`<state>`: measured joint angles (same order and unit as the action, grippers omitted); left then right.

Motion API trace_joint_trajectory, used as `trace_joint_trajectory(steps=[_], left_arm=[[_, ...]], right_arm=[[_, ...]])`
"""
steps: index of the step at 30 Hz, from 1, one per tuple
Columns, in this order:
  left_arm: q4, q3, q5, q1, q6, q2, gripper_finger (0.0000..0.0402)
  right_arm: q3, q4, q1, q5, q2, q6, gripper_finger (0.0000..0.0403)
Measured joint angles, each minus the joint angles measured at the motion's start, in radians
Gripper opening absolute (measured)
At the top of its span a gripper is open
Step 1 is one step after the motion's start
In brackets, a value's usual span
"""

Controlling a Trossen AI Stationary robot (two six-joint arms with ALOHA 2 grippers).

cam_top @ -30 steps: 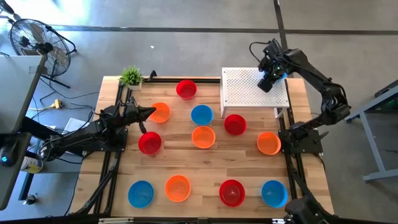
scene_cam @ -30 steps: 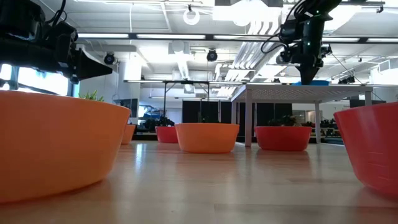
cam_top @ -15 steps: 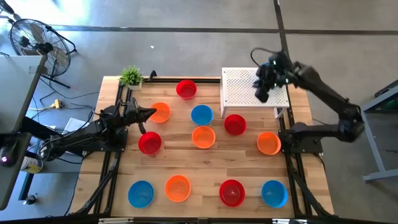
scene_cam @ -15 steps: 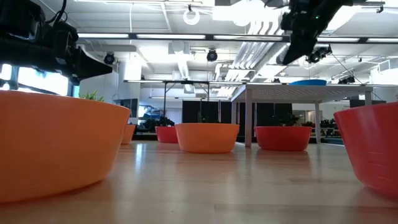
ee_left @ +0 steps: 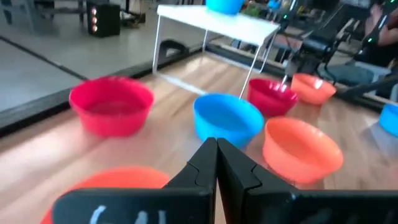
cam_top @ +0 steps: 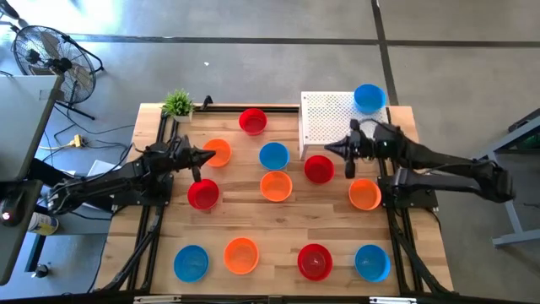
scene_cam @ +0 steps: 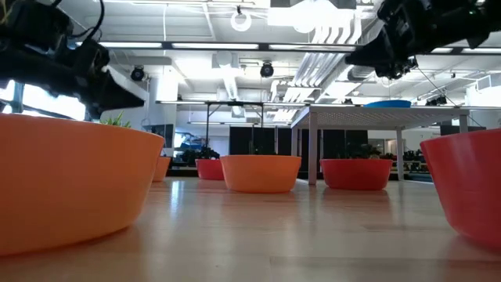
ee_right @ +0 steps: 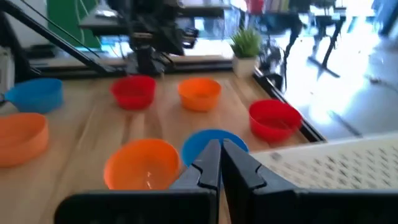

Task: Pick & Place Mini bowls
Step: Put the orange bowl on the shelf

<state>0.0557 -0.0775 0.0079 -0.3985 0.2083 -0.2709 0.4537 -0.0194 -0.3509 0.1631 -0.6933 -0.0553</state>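
From above I see my right hand (cam_top: 331,149) pinched together and empty, over the near edge of the white perforated stand (cam_top: 325,118), just beside a red bowl (cam_top: 318,168). A blue bowl (cam_top: 369,97) sits on the stand's far right corner. My left hand (cam_top: 208,157) is pressed together too, its tip over an orange bowl (cam_top: 218,152), with another red bowl (cam_top: 203,193) just below it. The other mini bowls are spread across the wooden counter (cam_top: 278,224): a blue one (cam_top: 273,155) and an orange one (cam_top: 276,186) in the middle, and four in the front row. A small green plant (cam_top: 178,103) stands at the far left corner.

At counter level a big orange bowl (scene_cam: 70,180) fills the left foreground. The blue bowl (scene_cam: 388,103) shows on top of the stand (scene_cam: 383,113), and the right hand (scene_cam: 354,59) hangs in the air near it.

My left wrist camera shows its fingers (ee_left: 202,163) together, pointing at the blue bowl (ee_left: 227,119).

My right wrist camera shows its fingers (ee_right: 206,160) together, with blue (ee_right: 213,140) and orange (ee_right: 141,163) bowls beyond.
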Motion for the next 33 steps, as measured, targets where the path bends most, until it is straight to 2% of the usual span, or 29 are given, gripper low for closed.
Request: trace_joint_trajectory(steps=[6,13,17,22,27,33], left_arm=[[-0.014,-0.076,-0.048,0.000,-0.001,-0.199,0.0001],[-0.033,-0.181,-0.072,0.000,-0.001,-0.411,0.0006],[-0.063,-0.265,-0.059,0.000,-0.001,-0.525,0.0036],[-0.056,-0.379,0.025,0.008,-0.020,-0.681,0.0087],[-0.060,-0.485,0.039,0.077,-0.052,-0.844,0.0129],[-0.018,-0.543,0.031,0.173,-0.106,-0.973,0.0145]], right_arm=[[-0.053,-0.062,0.146,-0.159,0.015,-0.007,0.0001],[-0.060,-0.069,0.237,-0.185,0.014,-0.016,0.0002],[-0.060,-0.069,0.268,-0.188,0.014,-0.031,0.0001],[-0.060,-0.068,0.295,-0.231,0.014,-0.053,0.0003],[-0.060,-0.068,0.313,-0.244,0.009,-0.053,0.0001],[-0.057,-0.066,0.336,-0.305,-0.063,-0.024,0.0015]])
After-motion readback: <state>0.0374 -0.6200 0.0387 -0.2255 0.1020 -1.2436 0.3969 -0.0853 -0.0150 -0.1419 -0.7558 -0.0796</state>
